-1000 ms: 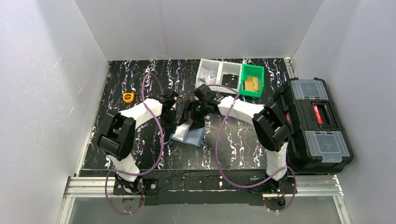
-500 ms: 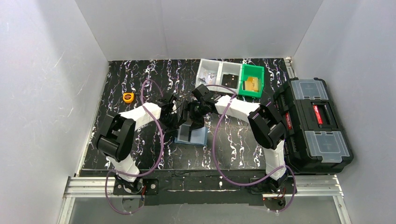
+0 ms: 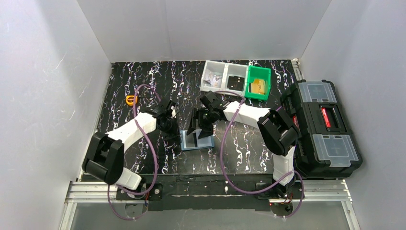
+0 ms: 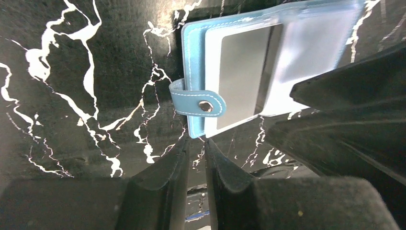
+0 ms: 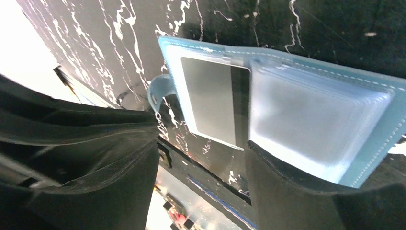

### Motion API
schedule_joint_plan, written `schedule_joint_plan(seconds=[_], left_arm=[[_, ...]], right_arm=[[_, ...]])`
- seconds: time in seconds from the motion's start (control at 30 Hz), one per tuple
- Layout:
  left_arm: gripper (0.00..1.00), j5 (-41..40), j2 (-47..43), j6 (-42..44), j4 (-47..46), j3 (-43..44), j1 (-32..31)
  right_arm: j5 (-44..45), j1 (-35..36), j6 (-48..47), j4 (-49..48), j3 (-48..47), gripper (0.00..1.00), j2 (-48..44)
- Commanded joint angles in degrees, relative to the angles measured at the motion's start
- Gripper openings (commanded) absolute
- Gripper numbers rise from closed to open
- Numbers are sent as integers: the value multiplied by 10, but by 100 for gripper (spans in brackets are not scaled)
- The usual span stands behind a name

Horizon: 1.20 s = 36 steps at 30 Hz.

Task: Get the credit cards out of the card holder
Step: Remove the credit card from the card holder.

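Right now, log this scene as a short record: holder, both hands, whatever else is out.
card holder: lying open on the table, strap out to the side, grey card in a clear sleeve
left hand: shut, empty, just short of the strap
right hand: open, over the holder
other: clear bin, green bin, black toolbox

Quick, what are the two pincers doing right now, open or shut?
Left pincer: closed, holding nothing.
Right pincer: open over the card holder, gripping nothing.
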<state>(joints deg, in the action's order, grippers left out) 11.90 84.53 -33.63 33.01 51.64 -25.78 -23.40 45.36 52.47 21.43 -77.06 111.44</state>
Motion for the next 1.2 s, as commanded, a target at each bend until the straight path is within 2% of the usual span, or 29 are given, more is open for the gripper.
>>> schedule_joint_plan(seconds=[0.0, 0.17, 0.37, 0.53, 0.87, 1.17], left_arm=[[18, -16, -36, 5, 38, 28, -2], [16, 17, 0, 8, 19, 64, -6], [11, 15, 71, 23, 1, 87, -10], [8, -14, 116, 33, -6, 84, -10], [0, -40, 142, 21, -12, 54, -10], [0, -40, 164, 13, -8, 51, -10]], right_arm=[[6, 0, -10, -9, 19, 69, -39], [1, -1, -3, -26, 36, 57, -42], [-7, -3, 3, -39, 39, 44, -35], [-7, -5, 1, -42, 40, 42, -24], [-10, -9, 0, -55, 60, 41, 3], [-14, -12, 1, -68, 70, 41, 24]])
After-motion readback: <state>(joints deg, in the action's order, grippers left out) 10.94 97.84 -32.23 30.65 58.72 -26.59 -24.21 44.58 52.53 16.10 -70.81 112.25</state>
